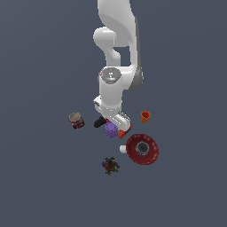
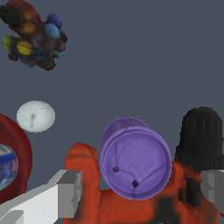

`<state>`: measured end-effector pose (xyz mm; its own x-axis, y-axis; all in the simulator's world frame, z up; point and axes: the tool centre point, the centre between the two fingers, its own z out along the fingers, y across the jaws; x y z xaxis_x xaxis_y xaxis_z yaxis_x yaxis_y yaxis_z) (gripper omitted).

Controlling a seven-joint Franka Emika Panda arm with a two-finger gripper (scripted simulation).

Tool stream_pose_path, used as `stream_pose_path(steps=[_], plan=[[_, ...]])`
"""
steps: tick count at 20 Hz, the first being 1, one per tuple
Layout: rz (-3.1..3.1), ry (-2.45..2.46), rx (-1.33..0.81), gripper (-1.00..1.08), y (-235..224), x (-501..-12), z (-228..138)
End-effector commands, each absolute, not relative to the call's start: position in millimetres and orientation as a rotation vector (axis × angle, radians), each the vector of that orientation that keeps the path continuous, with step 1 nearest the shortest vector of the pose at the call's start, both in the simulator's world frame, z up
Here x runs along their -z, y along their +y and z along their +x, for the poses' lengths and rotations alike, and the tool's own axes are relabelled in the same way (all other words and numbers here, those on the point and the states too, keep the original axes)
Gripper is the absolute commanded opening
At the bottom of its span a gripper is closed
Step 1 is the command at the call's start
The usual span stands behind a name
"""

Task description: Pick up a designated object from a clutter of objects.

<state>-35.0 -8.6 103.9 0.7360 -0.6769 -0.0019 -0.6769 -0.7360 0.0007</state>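
On the grey floor, near its middle in the exterior view, the purple cup (image 1: pixel 111 129) lies against the orange-and-black power drill (image 1: pixel 125 129), directly under the white arm's wrist. In the wrist view the cup (image 2: pixel 135 158) shows its round face to the camera and rests on the drill's orange body (image 2: pixel 87 175), with the drill's black end (image 2: pixel 200 131) just beside it. The gripper (image 2: pixel 141 190) is released: one grey finger (image 2: pixel 65 192) stands on one side of the cup, the other at the far edge of the picture, and neither touches it. To the exterior view's right sits the red plate-like disc (image 1: pixel 142 149), with the small white object (image 1: pixel 123 149) touching its rim. The small orange cup (image 1: pixel 145 116) stands apart, beyond the disc. The multicoloured can (image 1: pixel 76 120) lies well off to the exterior view's left, and the dark multicoloured lump (image 1: pixel 110 165) sits nearer the floor's lower edge in that view.
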Motion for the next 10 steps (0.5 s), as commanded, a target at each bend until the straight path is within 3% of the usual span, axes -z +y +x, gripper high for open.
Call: stream_pose_path(steps=[1,10], plan=[[2.916,-1.169,0.0,1.0,-9.3,-99.8,-36.9],[2.914,-1.173,0.001,1.0,-9.4,-91.4,-37.7]])
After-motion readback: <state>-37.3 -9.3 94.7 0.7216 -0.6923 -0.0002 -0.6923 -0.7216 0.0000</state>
